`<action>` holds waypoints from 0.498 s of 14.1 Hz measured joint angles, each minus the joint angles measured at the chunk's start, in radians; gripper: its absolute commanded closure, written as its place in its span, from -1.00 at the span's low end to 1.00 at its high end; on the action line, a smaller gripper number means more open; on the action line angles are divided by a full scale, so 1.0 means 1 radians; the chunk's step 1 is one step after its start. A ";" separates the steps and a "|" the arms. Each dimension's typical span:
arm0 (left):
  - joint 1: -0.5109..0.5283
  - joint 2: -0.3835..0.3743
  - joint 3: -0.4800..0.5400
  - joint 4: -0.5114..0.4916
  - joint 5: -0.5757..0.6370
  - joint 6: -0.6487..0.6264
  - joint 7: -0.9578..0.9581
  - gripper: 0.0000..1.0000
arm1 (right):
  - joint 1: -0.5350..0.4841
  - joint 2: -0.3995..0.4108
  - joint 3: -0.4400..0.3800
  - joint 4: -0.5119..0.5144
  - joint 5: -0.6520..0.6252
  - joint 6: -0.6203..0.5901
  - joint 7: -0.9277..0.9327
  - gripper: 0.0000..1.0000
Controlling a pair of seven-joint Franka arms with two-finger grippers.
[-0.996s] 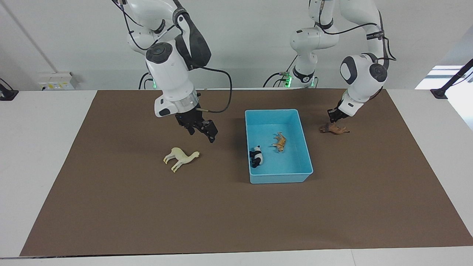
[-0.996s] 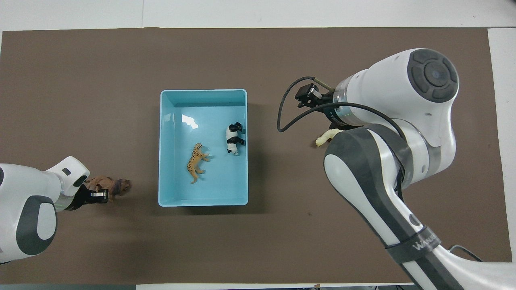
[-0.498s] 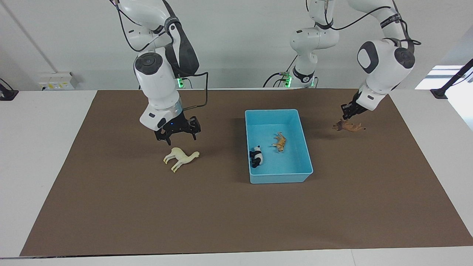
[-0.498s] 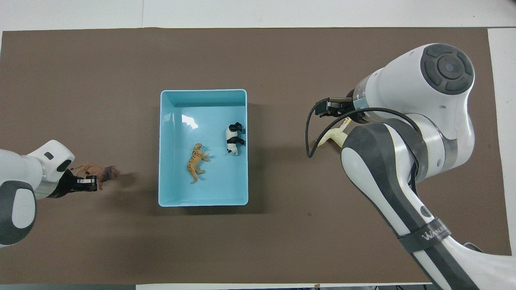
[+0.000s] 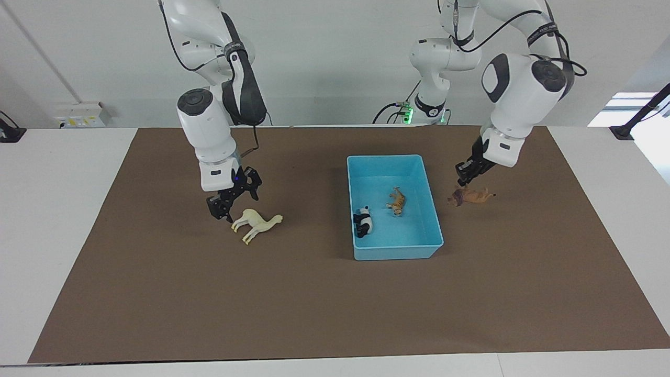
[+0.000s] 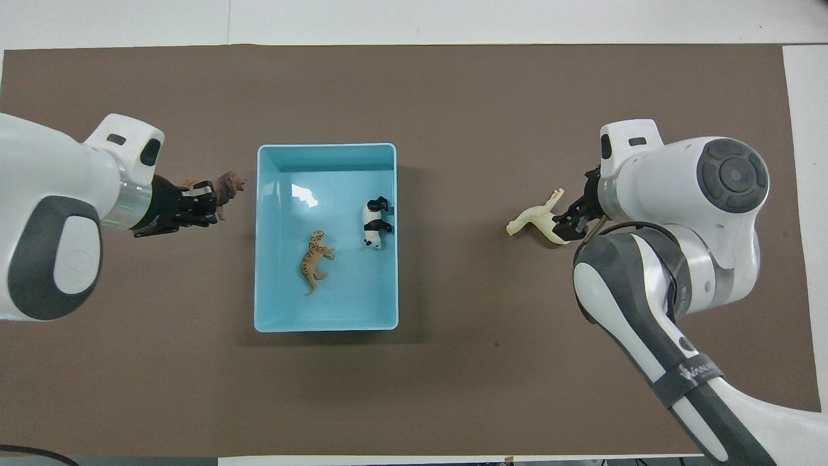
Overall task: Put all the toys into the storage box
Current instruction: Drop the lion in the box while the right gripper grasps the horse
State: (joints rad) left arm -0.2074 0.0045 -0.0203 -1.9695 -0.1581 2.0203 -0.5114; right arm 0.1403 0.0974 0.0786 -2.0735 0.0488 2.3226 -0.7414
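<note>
The light blue storage box sits mid-mat. Inside it lie two toys, the orange tiger and the black-and-white panda. My left gripper is shut on the brown lion, which hangs above the mat just outside the box wall at the left arm's end. The cream llama lies on its side on the mat toward the right arm's end. My right gripper is open and low over the llama's hind end.
A brown mat covers most of the white table. A socket block sits at the table's edge near the right arm's base, and a black clamp at the left arm's end.
The left gripper lifted the lion off the mat and carried it up beside the box. The right gripper turned and came down from beside the box to the llama's hind end.
</note>
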 measured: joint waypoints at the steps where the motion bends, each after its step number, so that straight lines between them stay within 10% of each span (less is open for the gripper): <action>1: -0.039 0.009 0.000 0.000 -0.008 0.030 -0.053 1.00 | 0.008 0.000 0.004 -0.013 0.000 0.019 -0.011 -1.00; 3: -0.118 0.035 0.000 -0.001 -0.011 0.089 -0.170 1.00 | 0.037 0.003 0.007 -0.062 0.000 0.099 -0.013 -1.00; 4: -0.157 0.050 -0.001 -0.003 -0.011 0.109 -0.222 0.65 | 0.051 0.009 0.008 -0.085 0.000 0.137 -0.013 -1.00; 5: -0.184 0.064 -0.001 -0.003 -0.011 0.115 -0.260 -0.41 | 0.063 0.018 0.008 -0.100 0.000 0.161 -0.013 -1.00; 6: -0.196 0.071 -0.001 -0.003 -0.011 0.115 -0.278 -0.99 | 0.069 0.028 0.008 -0.109 0.000 0.176 -0.013 -1.00; 7: -0.199 0.072 0.000 -0.003 -0.011 0.109 -0.283 -1.00 | 0.069 0.036 0.008 -0.116 0.000 0.189 -0.013 -1.00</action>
State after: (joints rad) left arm -0.4065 0.0764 -0.0200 -1.9726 -0.1696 2.1295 -0.7943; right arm 0.2098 0.1333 0.0865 -2.1897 0.0488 2.5112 -0.7547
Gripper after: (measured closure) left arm 0.828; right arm 0.000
